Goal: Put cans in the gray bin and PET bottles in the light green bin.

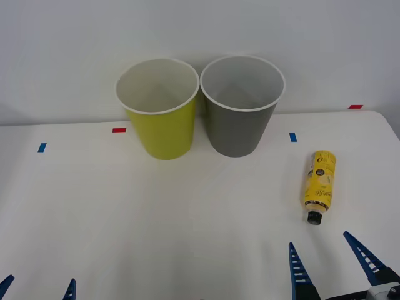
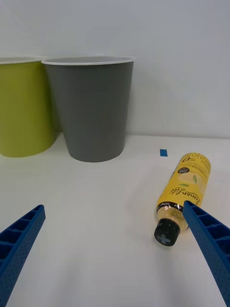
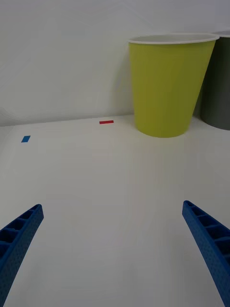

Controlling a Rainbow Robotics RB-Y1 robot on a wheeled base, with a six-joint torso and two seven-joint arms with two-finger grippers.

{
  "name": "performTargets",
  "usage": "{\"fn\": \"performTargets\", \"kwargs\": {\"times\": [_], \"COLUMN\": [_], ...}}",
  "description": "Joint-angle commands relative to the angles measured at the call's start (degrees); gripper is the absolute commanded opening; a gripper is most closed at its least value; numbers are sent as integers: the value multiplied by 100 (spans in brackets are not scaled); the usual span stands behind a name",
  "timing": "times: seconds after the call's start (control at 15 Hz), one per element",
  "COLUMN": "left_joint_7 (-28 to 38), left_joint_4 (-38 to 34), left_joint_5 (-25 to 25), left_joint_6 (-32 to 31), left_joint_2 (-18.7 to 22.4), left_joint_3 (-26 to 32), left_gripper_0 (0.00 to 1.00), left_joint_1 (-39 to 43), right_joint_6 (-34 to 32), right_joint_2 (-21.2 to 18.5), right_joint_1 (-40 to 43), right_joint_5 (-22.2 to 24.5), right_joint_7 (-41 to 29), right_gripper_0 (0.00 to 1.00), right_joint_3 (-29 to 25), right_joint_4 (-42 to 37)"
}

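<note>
Right gripper [image 1: 330, 262] raised at near table edge, jaws wide apart, empty, just short of PET bottle [image 1: 320, 185] lying on table [image 1: 187, 212], cap toward robot. Left gripper [image 1: 37, 289] spread, empty, parked. Light green bin [image 1: 159, 109], gray bin [image 1: 240, 106] side by side beyond. Nothing sorted yet; bottle still needs grasp and drop into green bin.

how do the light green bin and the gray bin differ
The light green bin is yellow-green outside; the gray bin is dark gray. The light green bin stands on the robot's left, the gray bin on its right, nearer the yellow bottle. Both are upright, tapered, white-rimmed and about the same size.
</note>
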Motion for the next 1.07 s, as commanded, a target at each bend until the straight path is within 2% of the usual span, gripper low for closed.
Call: {"fn": "performTargets", "kwargs": {"times": [0.07, 0.47, 0.6, 0.73, 0.93, 1.07], "left_joint_7": [0, 0, 0, 0, 0, 0], "left_joint_4": [0, 0, 0, 0, 0, 0], "left_joint_5": [0, 0, 0, 0, 0, 0], "left_joint_6": [0, 0, 0, 0, 0, 0], "left_joint_2": [0, 0, 0, 0, 0, 0], "left_joint_3": [0, 0, 0, 0, 0, 0], "left_gripper_0": [100, 100, 100, 100, 100, 100], "left_joint_1": [0, 0, 0, 0, 0, 0], "right_joint_6": [0, 0, 176, 202, 220, 589], "right_joint_2": [0, 0, 229, 272, 369, 571], "right_joint_1": [0, 0, 35, 53, -62, -158], "right_joint_5": [0, 0, 0, 62, 44, -35], "right_joint_7": [0, 0, 0, 9, 0, -53], "right_gripper_0": [100, 100, 100, 100, 100, 100], "right_joint_3": [0, 0, 35, 123, -26, -123], "right_joint_4": [0, 0, 299, 220, 167, 149]}}
